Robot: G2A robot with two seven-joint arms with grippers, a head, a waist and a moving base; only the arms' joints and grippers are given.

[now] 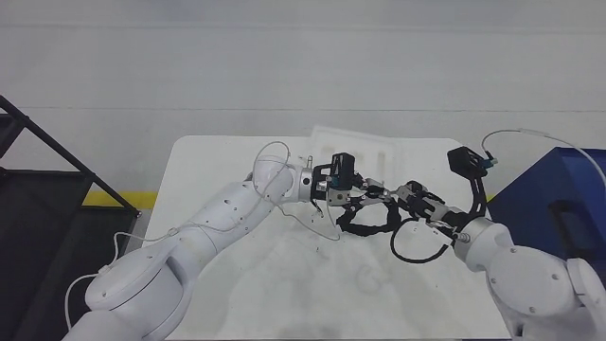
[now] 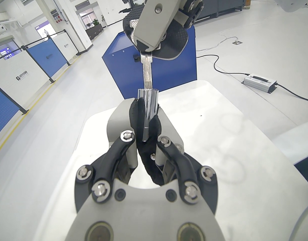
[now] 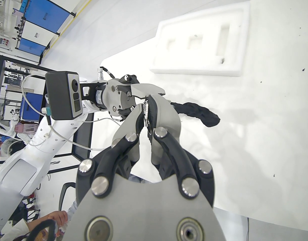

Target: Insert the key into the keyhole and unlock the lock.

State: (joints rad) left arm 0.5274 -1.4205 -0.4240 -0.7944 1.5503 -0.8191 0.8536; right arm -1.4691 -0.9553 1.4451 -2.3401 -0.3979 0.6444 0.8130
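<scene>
At lock [image 2: 148,107] mouth, key [image 2: 147,73] tip.

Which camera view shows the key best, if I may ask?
The left wrist view: the key shows its whole blade, held by the right claw, tip meeting the lock in the left claw. The right wrist view gives a sliver in the grip; the top view, too small to tell.

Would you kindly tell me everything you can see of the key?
The key is silver metal, with a flat, narrow blade whose face looks milled. Its head is pinched in the right hand, mostly hidden. It is lined up with the chrome lock cylinder held in the left hand; its tip meets the keyhole end, how deep I cannot tell.
</scene>
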